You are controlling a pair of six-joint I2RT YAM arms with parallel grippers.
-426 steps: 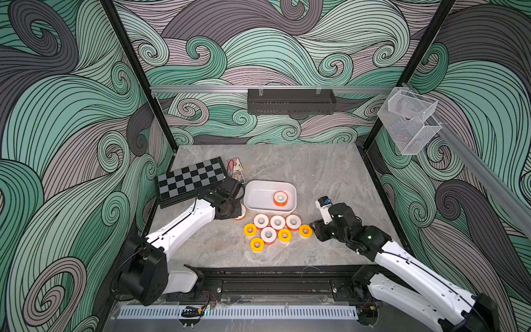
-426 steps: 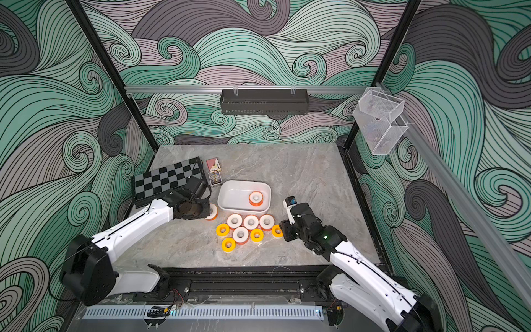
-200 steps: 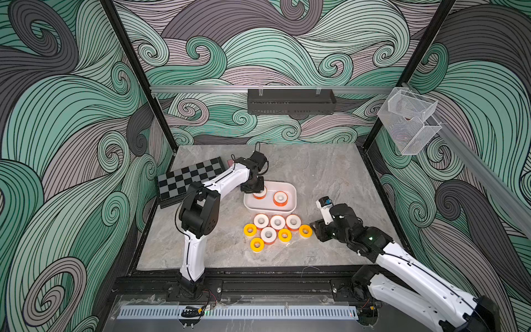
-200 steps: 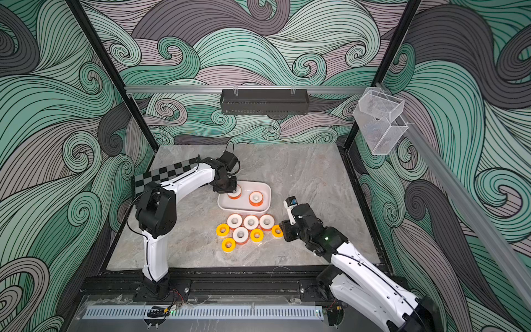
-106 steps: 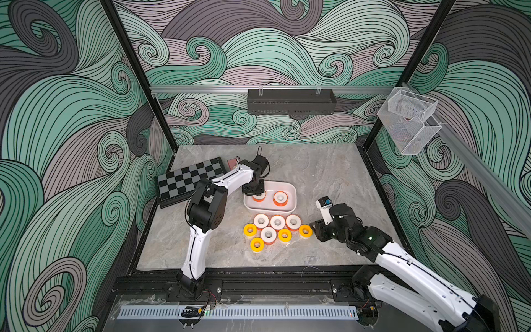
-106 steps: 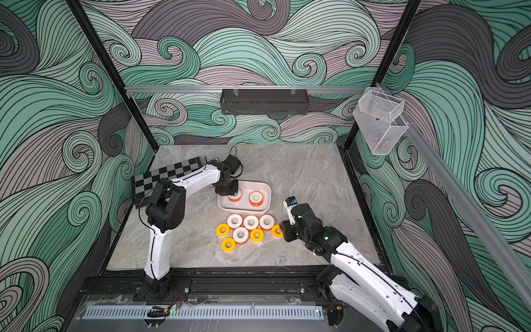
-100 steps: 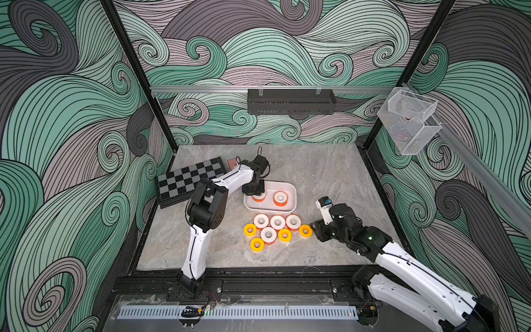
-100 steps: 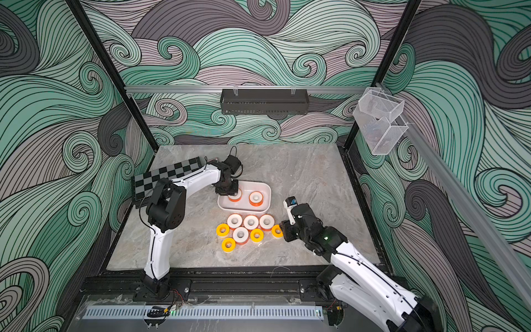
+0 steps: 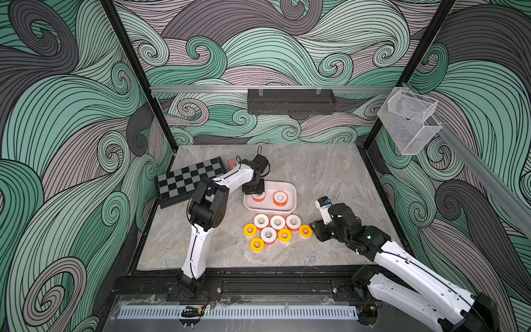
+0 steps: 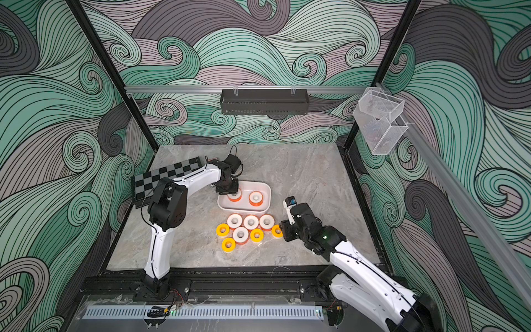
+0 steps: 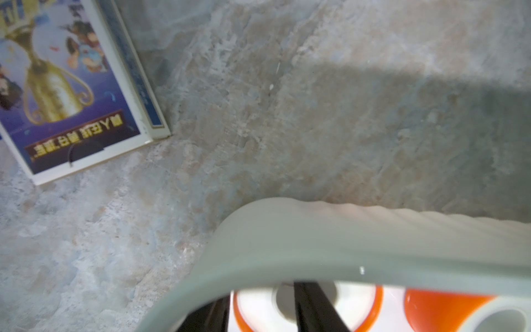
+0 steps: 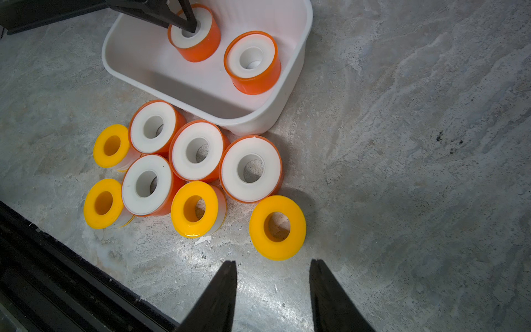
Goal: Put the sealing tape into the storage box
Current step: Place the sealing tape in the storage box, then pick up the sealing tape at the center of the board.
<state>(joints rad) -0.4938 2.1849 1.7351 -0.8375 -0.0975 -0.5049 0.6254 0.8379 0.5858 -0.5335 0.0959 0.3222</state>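
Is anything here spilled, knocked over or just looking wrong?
Nothing much. A small white scrap lies on the table beside a yellow roll, and a few dark specks dot the stone farther off. No roll is tipped.

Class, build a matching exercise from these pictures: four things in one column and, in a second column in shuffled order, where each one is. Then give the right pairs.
Things
1. white tub
2. chessboard
3. black tray
4. yellow rolls

Places
A. hangs on the rail at the back
B. clustered on the table, outside the tub
C. lies flat near the table's edge
D. holds two orange rolls

Pairs: 1-D, 2-C, 3-A, 4-B
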